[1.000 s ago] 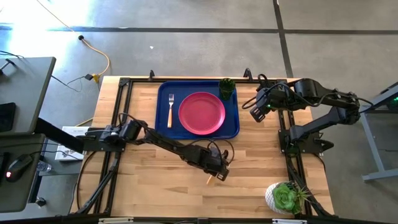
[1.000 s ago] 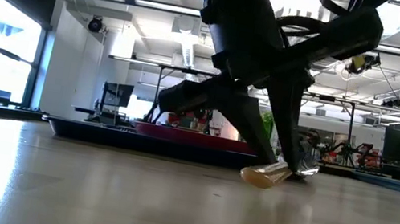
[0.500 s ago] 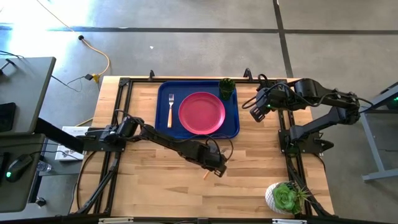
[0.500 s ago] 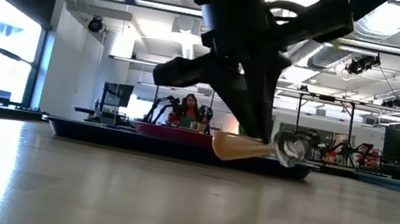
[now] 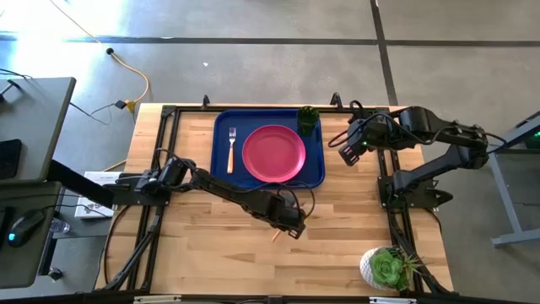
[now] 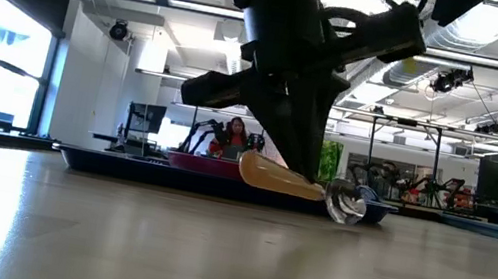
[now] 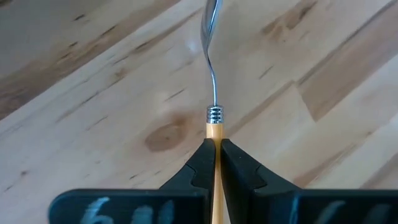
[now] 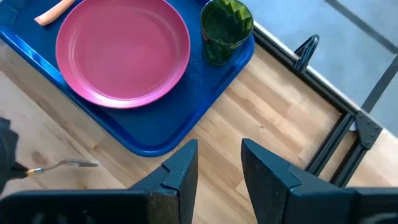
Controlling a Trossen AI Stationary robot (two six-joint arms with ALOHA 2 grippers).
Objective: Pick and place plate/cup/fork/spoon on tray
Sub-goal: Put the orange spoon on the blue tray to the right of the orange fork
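Observation:
The blue tray (image 5: 222,172) sits at the table's far middle. On it lie the pink plate (image 5: 273,153), the fork (image 5: 231,149) to the plate's left, and the green cup (image 5: 307,120) in the far right corner. My left gripper (image 5: 291,226) hangs over bare wood near the tray's front edge, shut on the spoon (image 6: 297,184). The spoon's orange handle end (image 5: 275,238) sticks out toward the near left. My right gripper (image 5: 348,152) hovers open and high, just right of the tray, with nothing between its fingers (image 8: 180,165). My left gripper pinches the spoon's orange handle (image 7: 214,132) between its two fingers, just behind the ribbed metal collar. The fingers come from above, pointing steeply down, and lie across the handle. The spoon is a little above the table, slightly tilted, with its bowl (image 6: 345,202) lower than the handle.
A white pot with a green succulent (image 5: 386,268) stands at the table's near right corner. Black frame rails run along the table's left and right edges. Bare wood lies in front of the tray.
My left gripper has taken up the spoon and risen a little, drifting toward the table's left and the tray. The spoon's handle end, which touched the table, has come up. The spoon first went level and is now tilted bowl-down.

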